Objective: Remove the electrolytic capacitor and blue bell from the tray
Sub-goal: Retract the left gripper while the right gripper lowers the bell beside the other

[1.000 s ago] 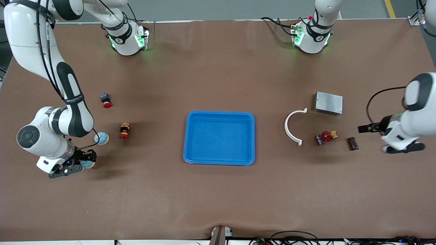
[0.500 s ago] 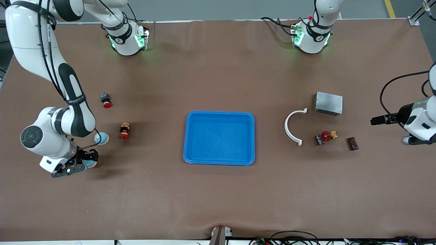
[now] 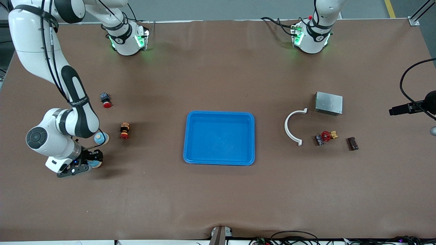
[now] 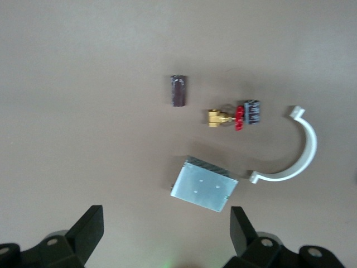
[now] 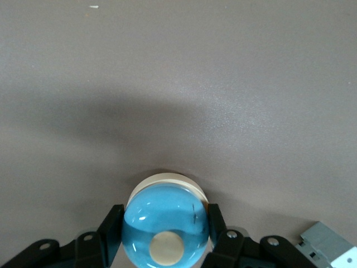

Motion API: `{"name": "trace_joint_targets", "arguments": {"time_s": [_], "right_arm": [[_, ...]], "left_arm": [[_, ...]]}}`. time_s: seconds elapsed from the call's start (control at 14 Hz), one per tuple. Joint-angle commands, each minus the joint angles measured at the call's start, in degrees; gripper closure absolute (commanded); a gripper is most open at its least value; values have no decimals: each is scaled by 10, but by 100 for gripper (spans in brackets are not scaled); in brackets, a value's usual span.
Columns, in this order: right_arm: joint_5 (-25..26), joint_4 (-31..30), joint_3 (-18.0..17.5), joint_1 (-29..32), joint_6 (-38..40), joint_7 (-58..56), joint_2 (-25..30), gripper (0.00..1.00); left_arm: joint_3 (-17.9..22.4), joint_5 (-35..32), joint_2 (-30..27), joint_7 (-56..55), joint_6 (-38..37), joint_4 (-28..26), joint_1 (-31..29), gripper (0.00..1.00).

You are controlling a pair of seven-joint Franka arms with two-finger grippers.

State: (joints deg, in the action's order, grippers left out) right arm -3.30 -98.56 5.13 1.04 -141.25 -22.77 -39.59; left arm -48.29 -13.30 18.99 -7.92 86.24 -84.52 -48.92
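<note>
Down by the right arm's end of the table, a blue bell (image 5: 165, 225) is squeezed between the right gripper (image 3: 89, 160) fingers. The capacitor (image 4: 178, 90) is seen lying near the red valve (image 4: 230, 116), under the left gripper (image 4: 167, 231), whose fingers are spread wide.

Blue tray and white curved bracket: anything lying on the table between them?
Nothing. In the front view the brown table is bare between the blue tray and the white curved bracket.
</note>
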Motion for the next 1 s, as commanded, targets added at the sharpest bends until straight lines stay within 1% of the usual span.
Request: {"name": "trace_joint_targets", "arguments": {"time_s": [0.0, 0.14, 0.43, 0.79, 0.93], "right_arm": [[-7, -1, -3, 4, -6, 1, 0, 100], [-7, 0, -3, 6, -10, -5, -2, 100], [-4, 0, -2, 7, -17, -6, -5, 100], [-2, 0, -2, 8, -20, -6, -7, 100], [-2, 0, -2, 9, -22, -6, -11, 100]], "left_arm": [[-29, 12, -2, -1, -22, 28, -2, 0], [-50, 12, -4, -3, -23, 33, -2, 0], [-65, 12, -15, -4, -27, 33, -2, 0], [-66, 13, -15, -5, -25, 32, -1, 0], [-74, 12, -14, -5, -26, 32, -1, 0]]}}
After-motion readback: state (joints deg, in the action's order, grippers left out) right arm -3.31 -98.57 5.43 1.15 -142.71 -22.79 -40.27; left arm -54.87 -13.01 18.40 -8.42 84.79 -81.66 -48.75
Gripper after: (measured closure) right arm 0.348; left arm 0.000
